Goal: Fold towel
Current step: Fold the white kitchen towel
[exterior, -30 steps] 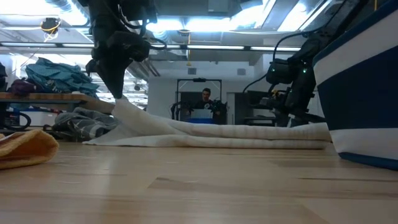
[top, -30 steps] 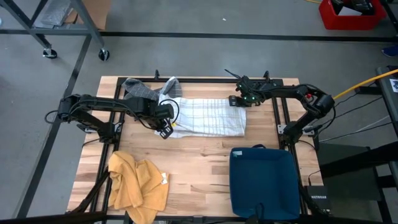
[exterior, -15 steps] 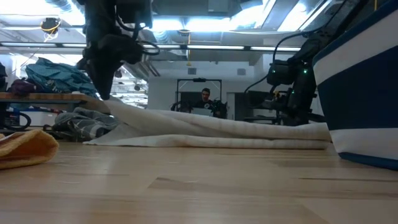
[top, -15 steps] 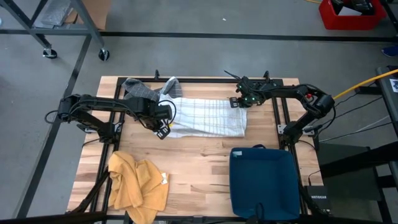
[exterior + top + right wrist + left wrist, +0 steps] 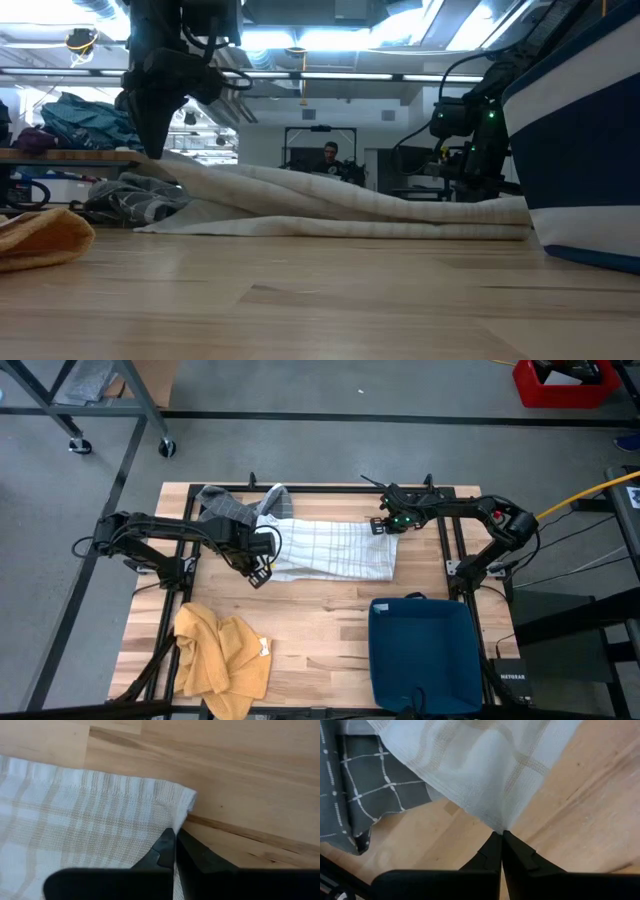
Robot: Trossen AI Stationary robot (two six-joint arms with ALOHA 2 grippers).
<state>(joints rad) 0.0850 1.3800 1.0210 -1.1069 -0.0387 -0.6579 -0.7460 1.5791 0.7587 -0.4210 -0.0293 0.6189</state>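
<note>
High view, one white towel (image 5: 335,548), two pincers pinching corners

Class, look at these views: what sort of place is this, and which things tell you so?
Probably a robotics lab or workshop: two dark robot arms mounted at a light wooden table, a bare grey concrete floor around it, and metal-framed workbenches behind.

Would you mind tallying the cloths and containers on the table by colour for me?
White checked towel: 1
Grey checked cloth: 1
Yellow cloth: 1
Dark blue bin: 1
Total: 4
</note>
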